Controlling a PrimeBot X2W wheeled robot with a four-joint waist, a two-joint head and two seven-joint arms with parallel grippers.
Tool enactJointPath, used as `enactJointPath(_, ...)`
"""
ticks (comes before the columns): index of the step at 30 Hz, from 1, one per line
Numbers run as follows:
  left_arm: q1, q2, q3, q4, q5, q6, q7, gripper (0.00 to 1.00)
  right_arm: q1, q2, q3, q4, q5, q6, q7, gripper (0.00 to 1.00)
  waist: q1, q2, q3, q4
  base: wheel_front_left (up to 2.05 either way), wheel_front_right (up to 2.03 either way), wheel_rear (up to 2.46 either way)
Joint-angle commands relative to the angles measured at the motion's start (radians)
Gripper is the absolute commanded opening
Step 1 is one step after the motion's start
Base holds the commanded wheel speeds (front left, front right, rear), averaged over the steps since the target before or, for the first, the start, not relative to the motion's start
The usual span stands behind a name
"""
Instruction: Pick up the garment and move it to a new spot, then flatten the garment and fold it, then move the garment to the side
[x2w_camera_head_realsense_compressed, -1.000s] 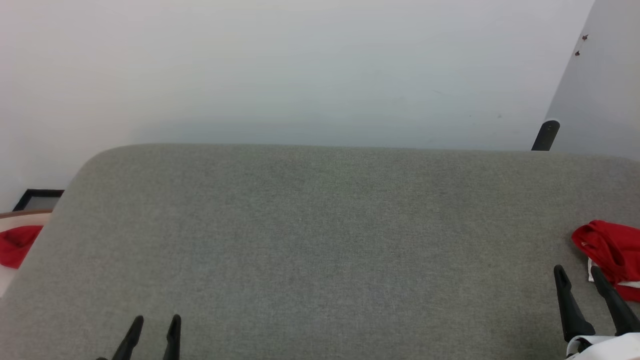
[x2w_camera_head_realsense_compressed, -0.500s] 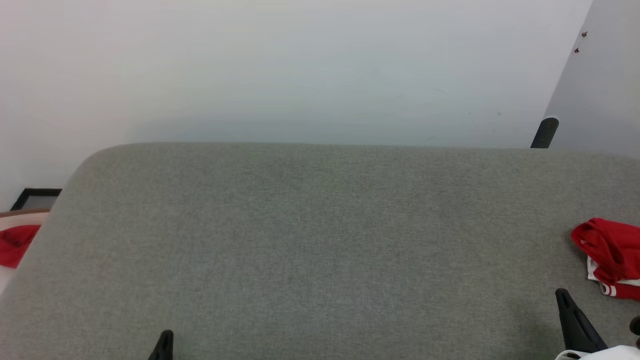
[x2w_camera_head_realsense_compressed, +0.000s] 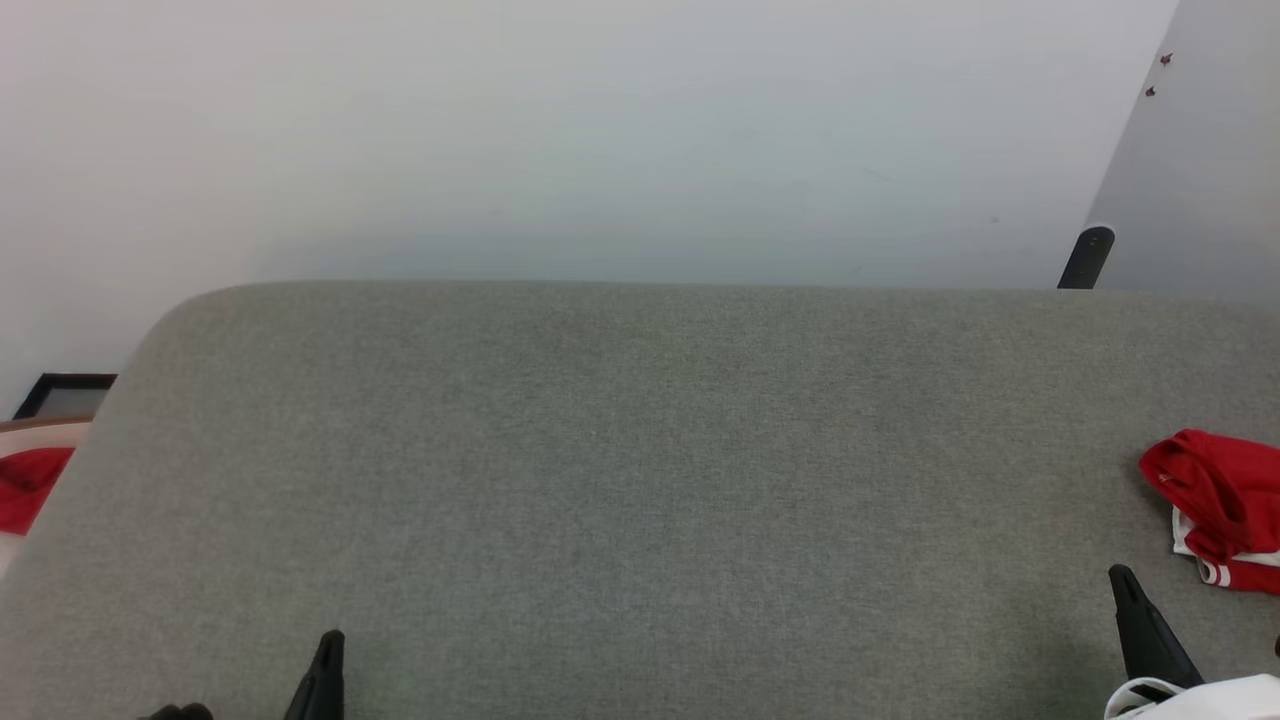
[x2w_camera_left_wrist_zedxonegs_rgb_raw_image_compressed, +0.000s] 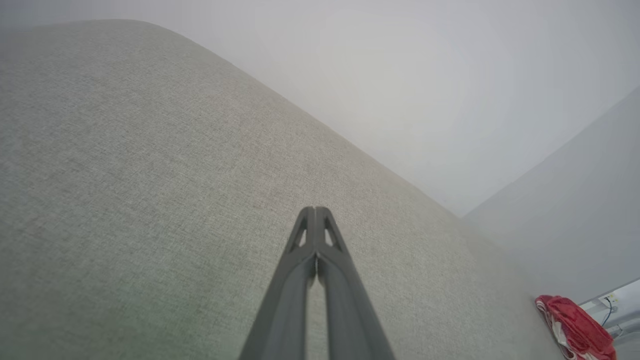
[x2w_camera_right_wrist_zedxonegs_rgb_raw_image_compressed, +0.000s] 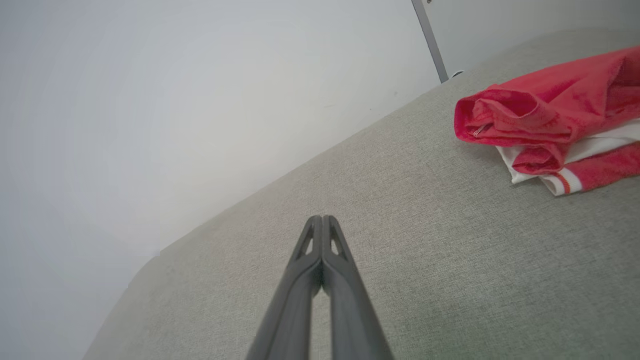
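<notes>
1. At the lower left of the head view, the left gripper (x2w_camera_head_realsense_compressed: 328, 640): two dark fingers pressed together into one thin point, with nothing between them. The same in the left wrist view, with the tips touching and a small slot in each finger near the tip.
2. At the lower right of the head view, the right gripper (x2w_camera_head_realsense_compressed: 1122, 575): also closed tight and empty, pointing over the surface. Below it, a bit of white wrist cover (x2w_camera_head_realsense_compressed: 1190, 695). Neither tip touches the surface.
3. Under both grippers, a wide grey padded surface (x2w_camera_head_realsense_compressed: 640, 450) of woven cloth, with a rounded far corner at the left.
4. On this surface, at its right edge, the garment (x2w_camera_head_realsense_compressed: 1215, 495): crumpled in a small heap and partly cut by the picture edge. Near the right gripper, beyond its tip and to the right, not touching. Well apart from the left gripper.
5. In the right wrist view, at the upper right: red folds on top, a white layer under them, and white-and-red striped trim on the side nearest the fingers.
6. Behind the surface, a plain white wall (x2w_camera_head_realsense_compressed: 600, 130). At the right, a grey panel (x2w_camera_head_realsense_compressed: 1210, 150) and a short dark post (x2w_camera_head_realsense_compressed: 1086, 258) just past the far edge.
7. At the far left, off the padded surface, a small red cloth (x2w_camera_head_realsense_compressed: 25, 485) on something pale with a brown rim. Just beyond it, a black frame (x2w_camera_head_realsense_compressed: 65, 393).
</notes>
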Motion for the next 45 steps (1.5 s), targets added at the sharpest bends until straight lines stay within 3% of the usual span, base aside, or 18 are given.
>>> enactJointPath(1,-0.028,0.003,0.011,-0.009,-0.029,-0.007,0.006,0.00,-0.037,-0.001,-0.008,-0.011,0.033,0.000,0.005,0.00,0.0000,0.0000,0.001,-0.001,0.00,0.00,0.00)
enactJointPath(45,-0.151,-0.085,0.082,0.038,-0.454,-0.022,0.148,0.00,-0.105,0.065,-0.042,0.026,0.472,0.000,0.090,0.00,0.0000,0.0000,0.030,-0.019,0.00,0.00,0.00)
